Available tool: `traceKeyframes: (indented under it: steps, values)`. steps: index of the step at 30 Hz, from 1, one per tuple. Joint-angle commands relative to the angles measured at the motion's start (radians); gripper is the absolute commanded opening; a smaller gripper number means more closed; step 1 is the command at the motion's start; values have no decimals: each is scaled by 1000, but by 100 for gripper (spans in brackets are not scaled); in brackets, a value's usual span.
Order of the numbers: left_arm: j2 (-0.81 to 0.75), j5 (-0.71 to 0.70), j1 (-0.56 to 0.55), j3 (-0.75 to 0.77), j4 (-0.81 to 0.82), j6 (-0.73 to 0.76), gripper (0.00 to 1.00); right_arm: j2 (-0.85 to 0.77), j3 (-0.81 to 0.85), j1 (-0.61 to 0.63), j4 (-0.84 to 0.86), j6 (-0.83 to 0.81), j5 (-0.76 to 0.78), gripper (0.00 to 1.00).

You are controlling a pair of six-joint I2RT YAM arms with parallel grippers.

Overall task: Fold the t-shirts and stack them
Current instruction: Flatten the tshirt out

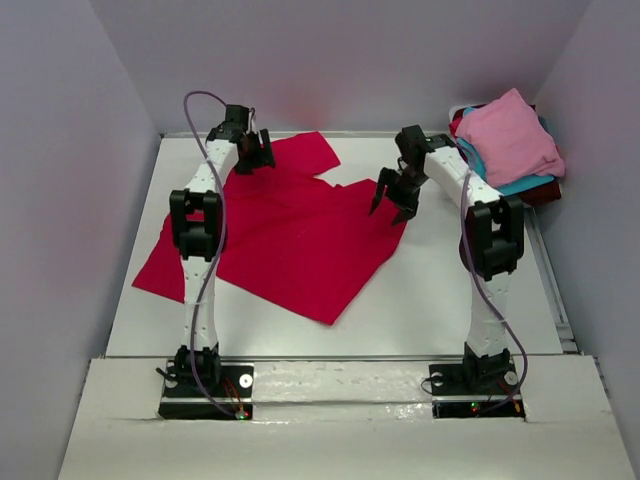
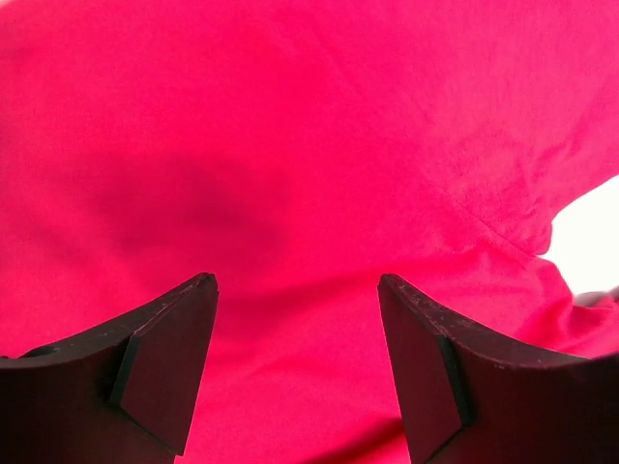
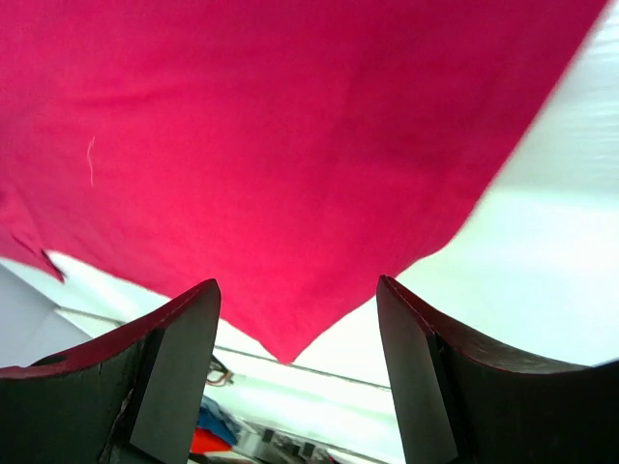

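Left gripper (image 1: 260, 157): jaws apart, nothing between them.
Left fingers (image 2: 164, 367): 2 dark pads pointing down at red cloth, which fills the gap between them and spreads away on both sides.
Under the left jaws: the far-left part of the red t-shirt (image 1: 300, 240), near its upper sleeve. A soft shadow lies on the cloth just ahead of the tips. Whether the tips touch the cloth cannot be told.
Right gripper (image 1: 390, 205): jaws apart, holding nothing.
Right fingers (image 3: 174, 377): 2 dark pads with a pointed corner of the red cloth showing in the gap between them.
Under the right jaws: the right edge of the red t-shirt. Cloth runs ahead of the tips and to 1 side, and bare white table (image 1: 450, 290) shows on the other side. Contact cannot be told here either.
Red t-shirt: spread open and mostly flat on the table. It spans the space between the 2 sets of jaws and reaches back toward the arm bases.
Pale thread (image 3: 90, 159): 1 short strand on the red cloth, ahead of the right jaws.
Stack: well apart from the right jaws, at the far right corner.
Stack order: pink t-shirt (image 1: 510, 135) on top, a teal t-shirt (image 1: 515, 187) edge under it and a maroon t-shirt (image 1: 545, 190) edge at the bottom.
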Motion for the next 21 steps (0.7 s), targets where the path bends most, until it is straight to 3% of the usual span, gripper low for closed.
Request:
traceKeyframes:
  steps: [1, 11, 21]
  values:
    - [58, 57, -22, 94, -31, 36, 79, -43, -40, 62, -9, -38, -39, 72]
    - [107, 37, -22, 124, 17, 64, 81, -62, -206, 217, 47, -30, -149, 72]
    - [130, -29, -22, 101, -2, 64, 80, -4, -283, 278, 123, -9, -221, 72]
